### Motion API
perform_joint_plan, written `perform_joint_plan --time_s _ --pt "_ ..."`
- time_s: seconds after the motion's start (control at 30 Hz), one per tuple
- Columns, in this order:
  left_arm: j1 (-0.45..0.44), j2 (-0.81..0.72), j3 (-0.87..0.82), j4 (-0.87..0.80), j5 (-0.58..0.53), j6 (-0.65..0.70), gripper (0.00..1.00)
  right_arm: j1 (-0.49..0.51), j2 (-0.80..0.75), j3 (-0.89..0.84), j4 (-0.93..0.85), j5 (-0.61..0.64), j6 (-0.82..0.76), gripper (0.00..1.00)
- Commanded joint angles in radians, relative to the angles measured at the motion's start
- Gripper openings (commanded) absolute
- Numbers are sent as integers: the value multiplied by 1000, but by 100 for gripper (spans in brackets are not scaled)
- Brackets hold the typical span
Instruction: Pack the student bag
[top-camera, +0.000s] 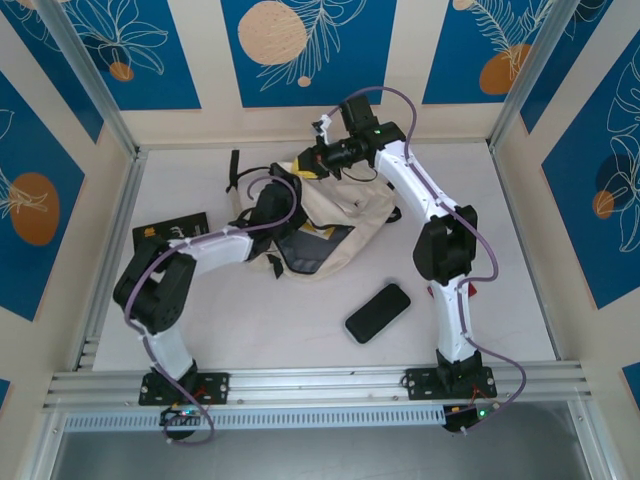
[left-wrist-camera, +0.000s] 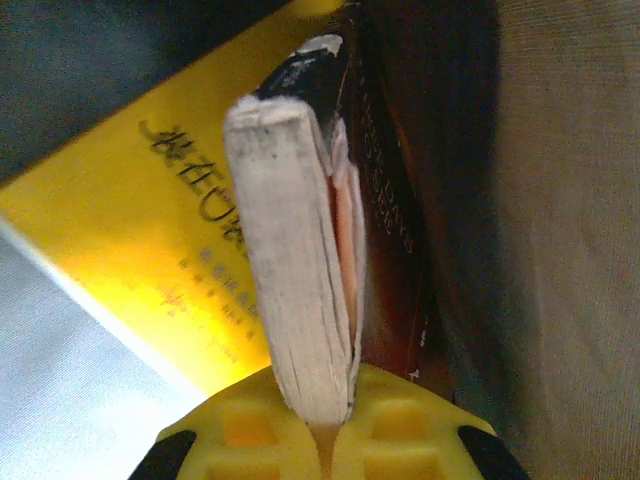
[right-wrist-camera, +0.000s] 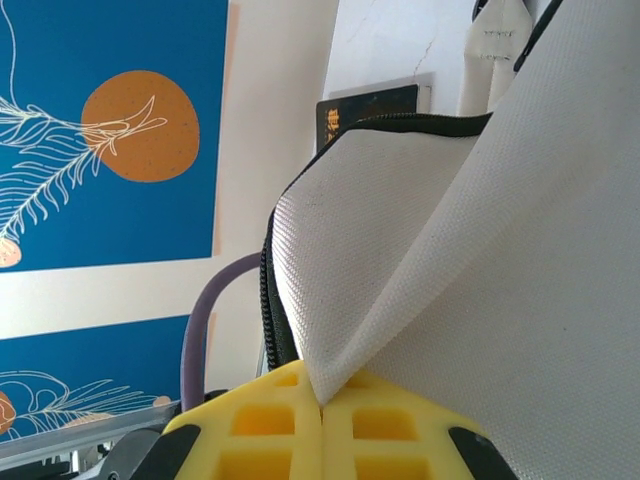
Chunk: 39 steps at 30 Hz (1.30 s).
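Note:
The student bag (top-camera: 345, 215) is a cream fabric backpack lying at the back middle of the table, its mouth facing left. My left arm (top-camera: 215, 245) reaches into that mouth. Inside, my left gripper (left-wrist-camera: 330, 420) is shut on a book (left-wrist-camera: 295, 260) with white page edges and a dark red-brown cover, held edge-on. A yellow book (left-wrist-camera: 150, 220) lies beside it, and the bag's inner fabric (left-wrist-camera: 570, 240) is on the right. My right gripper (right-wrist-camera: 322, 400) is shut on a fold of the bag's cream fabric (right-wrist-camera: 450, 250) by the black zipper trim (right-wrist-camera: 268, 290). Seen from above, my right gripper (top-camera: 308, 160) holds the bag's upper edge lifted.
A black phone-like slab (top-camera: 378, 312) lies on the table in front of the bag, between the arms. A black book (top-camera: 170, 232) rests at the left beside my left arm, and the black book (right-wrist-camera: 367, 108) shows again beyond the bag. Aluminium rails and patterned walls enclose the table.

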Motion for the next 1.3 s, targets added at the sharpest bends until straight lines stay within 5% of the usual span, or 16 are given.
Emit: perform_joint_plan --time_s 0.0,0.17,0.3,0.6,0.87,1.07,1.27 --pt "-21 65 57 35 -64 -55 1 -8 -77 -15 34 -69 16 4" --pt "-24 96 62 40 -74 -97 14 -25 -103 -67 63 -65 25 4" --pt "-22 60 42 25 -74 -87 41 -33 -111 -79 62 -53 19 4" --pt "-15 -117 -31 -116 -20 -88 73 -37 -109 -95 59 -15 15 4" --pt "-13 -319 -94 -279 -1 -48 79 -40 -107 -130 65 22 19 4" --pt "4 -515 -120 -564 -128 89 86 -35 -110 -175 56 69 4 4" --pt "153 -674 -169 -764 -182 241 90 11 -109 -268 32 129 -46 5"
